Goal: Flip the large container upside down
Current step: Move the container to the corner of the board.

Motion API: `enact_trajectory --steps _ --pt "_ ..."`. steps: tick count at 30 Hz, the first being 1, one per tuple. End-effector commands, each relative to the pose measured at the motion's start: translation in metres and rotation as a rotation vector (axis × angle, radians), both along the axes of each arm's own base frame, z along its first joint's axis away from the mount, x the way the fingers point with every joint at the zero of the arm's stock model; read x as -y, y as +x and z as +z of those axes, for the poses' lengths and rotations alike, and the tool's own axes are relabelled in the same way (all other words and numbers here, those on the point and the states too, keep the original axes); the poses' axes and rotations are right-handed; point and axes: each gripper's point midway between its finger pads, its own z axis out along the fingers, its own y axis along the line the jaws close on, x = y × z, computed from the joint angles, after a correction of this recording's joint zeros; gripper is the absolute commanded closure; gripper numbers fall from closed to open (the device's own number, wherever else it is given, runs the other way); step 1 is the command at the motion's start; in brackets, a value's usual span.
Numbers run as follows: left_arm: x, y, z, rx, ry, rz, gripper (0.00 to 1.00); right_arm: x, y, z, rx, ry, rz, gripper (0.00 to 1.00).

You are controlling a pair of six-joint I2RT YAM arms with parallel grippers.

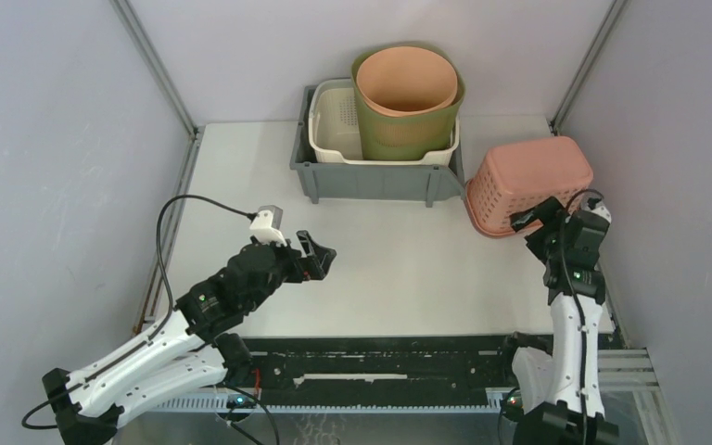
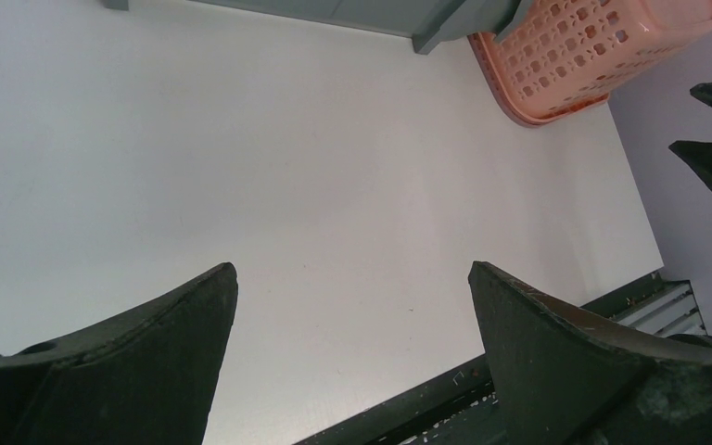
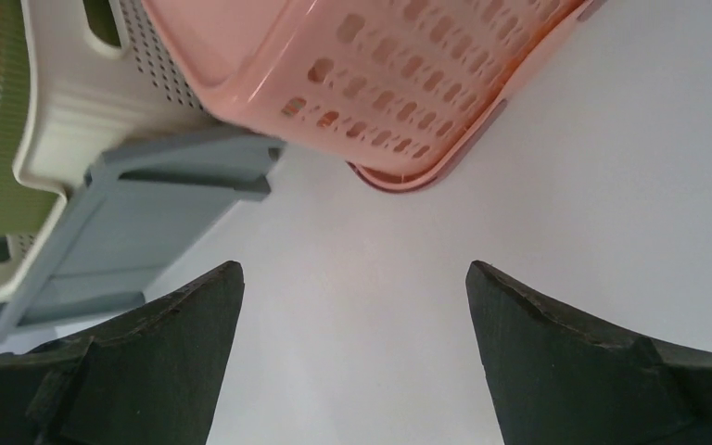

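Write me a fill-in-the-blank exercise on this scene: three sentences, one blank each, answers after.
1. The pink basket lies upside ___ on the table.
2. The white basket sits inside the ___ bin.
3. The left gripper and the right gripper are both ___, holding nothing.
Missing words: down; gray; open.
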Motion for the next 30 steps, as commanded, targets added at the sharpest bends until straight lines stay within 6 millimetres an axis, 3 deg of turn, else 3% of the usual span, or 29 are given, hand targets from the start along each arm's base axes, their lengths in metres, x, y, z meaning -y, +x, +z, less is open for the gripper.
enact_trajectory --steps 1,15,30 --pt "0.005 0.000 0.013 0.030 -0.030 -0.017 0.00 0.003 0.026 0.002 0.053 0.122 0.016 0.03" --pt "-0.004 -0.001 0.010 0.035 -0.051 0.014 0.00 0.027 0.102 -0.016 0.134 0.266 -0.053 0.07" --pt "0.001 0.005 0.003 0.024 -0.018 0.019 0.00 0.042 0.151 -0.045 0.108 0.325 -0.094 0.08"
